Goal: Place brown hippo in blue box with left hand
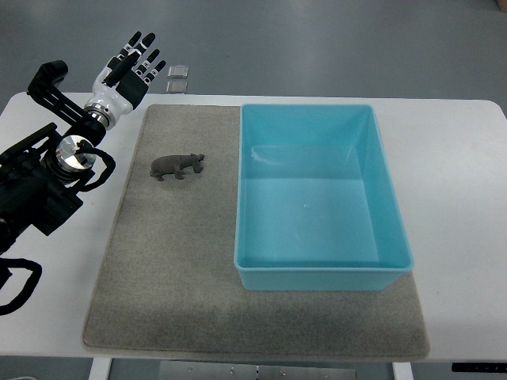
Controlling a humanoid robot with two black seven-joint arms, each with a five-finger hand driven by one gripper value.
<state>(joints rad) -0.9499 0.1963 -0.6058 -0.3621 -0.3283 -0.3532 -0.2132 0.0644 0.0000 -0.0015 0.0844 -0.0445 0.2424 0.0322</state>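
Left hand (131, 67) hovers with fingers spread, holding nothing, well apart from the brown hippo (177, 165), which stands on the grey mat (174, 269) just left of the empty blue box (317, 273). You'd do best to bring the hand down over the hippo's back, close around its body, then lift clear of the near wall.

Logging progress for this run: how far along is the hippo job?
Nothing done yet. The brown hippo stands on the grey mat, left of the empty blue box. The left hand hovers open beyond the mat's far-left corner, holding nothing. Reaching, grasping and placing all remain.
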